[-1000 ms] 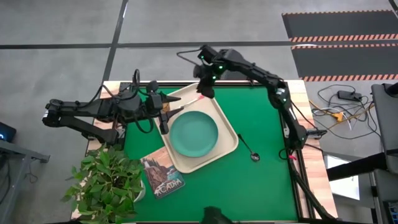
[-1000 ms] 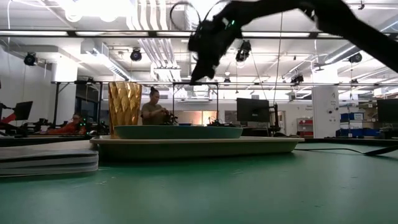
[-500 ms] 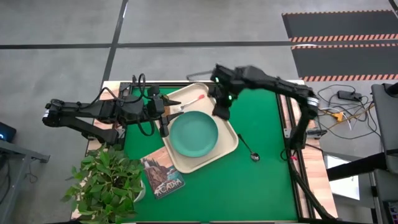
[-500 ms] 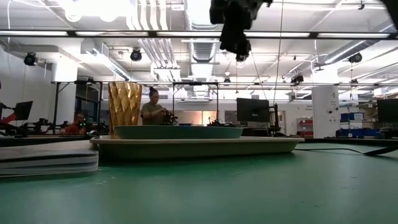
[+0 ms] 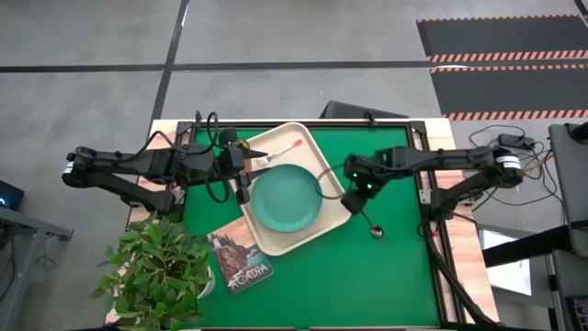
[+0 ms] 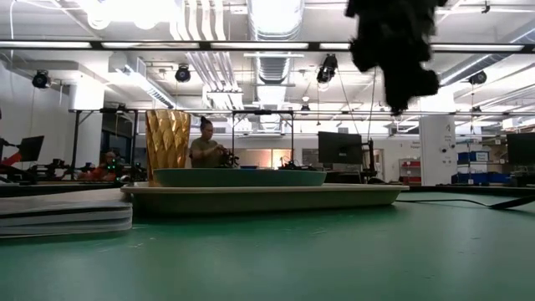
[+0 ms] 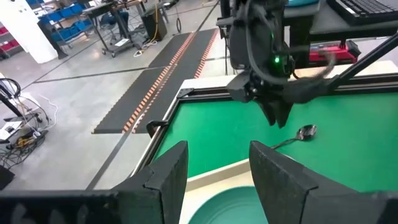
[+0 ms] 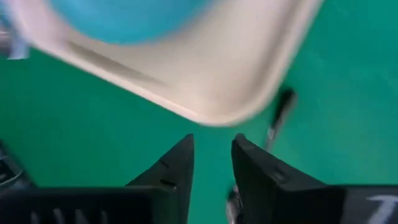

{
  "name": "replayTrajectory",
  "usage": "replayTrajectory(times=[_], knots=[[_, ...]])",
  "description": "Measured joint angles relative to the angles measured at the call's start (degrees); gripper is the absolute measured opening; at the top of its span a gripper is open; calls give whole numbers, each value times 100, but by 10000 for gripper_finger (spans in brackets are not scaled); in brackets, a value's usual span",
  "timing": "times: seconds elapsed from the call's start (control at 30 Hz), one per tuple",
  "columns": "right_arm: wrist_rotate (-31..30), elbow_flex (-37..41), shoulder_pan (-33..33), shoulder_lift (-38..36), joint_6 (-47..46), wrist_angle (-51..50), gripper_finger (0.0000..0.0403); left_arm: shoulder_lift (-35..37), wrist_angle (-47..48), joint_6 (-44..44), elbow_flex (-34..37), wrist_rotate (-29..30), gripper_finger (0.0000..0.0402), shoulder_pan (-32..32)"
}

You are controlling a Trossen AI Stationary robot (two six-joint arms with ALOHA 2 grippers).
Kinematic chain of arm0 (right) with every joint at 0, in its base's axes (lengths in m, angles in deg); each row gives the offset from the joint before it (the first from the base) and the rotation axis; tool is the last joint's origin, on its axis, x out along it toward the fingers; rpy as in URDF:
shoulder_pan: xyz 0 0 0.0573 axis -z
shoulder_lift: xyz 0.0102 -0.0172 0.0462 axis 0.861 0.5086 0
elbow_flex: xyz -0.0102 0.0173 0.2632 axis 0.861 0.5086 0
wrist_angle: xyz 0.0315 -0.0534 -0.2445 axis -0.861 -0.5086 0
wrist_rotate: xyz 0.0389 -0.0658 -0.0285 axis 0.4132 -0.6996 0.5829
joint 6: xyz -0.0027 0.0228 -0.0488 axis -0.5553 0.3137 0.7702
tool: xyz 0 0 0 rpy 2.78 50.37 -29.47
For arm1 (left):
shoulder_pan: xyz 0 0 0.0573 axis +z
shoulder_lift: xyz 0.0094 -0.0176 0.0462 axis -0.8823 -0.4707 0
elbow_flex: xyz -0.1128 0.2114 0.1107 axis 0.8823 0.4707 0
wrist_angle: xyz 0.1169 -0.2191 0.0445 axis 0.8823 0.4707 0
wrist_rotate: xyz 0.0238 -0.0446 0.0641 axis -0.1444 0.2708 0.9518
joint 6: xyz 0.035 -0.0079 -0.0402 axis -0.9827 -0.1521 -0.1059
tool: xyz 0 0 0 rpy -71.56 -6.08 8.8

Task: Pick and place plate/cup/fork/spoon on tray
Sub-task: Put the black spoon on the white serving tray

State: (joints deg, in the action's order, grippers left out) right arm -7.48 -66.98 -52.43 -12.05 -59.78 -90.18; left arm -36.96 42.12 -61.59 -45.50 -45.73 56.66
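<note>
One large cream-beige rectangular tray with a raised rim lies on the green bench, toward its left edge. It carries one round teal-green plate, one translucent amber tumbler cup and one fork with a pink-red handle. One slim dark metal spoon lies on the bench just beside the tray. The right gripper hangs above the spoon handle, fingers narrowly parted and empty. The left gripper waits over the tray's left rim, fingers apart and empty.
</note>
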Motion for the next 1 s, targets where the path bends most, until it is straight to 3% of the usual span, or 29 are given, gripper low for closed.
replayTrajectory(times=[0.23,0.43,0.83,1.0], knots=[[-487,1312,-182,-283,-923,185,150,0,-2,-2,13,-1,154,0],[-697,2089,-412,-124,-1252,1198,160,0,-14,-4,13,-1,154,0],[-1461,2215,-1109,615,-1438,1561,122,0,-15,11,33,-1,154,0],[-1544,2191,-1233,913,-1439,1586,83,1,-38,18,33,-1,154,0]])
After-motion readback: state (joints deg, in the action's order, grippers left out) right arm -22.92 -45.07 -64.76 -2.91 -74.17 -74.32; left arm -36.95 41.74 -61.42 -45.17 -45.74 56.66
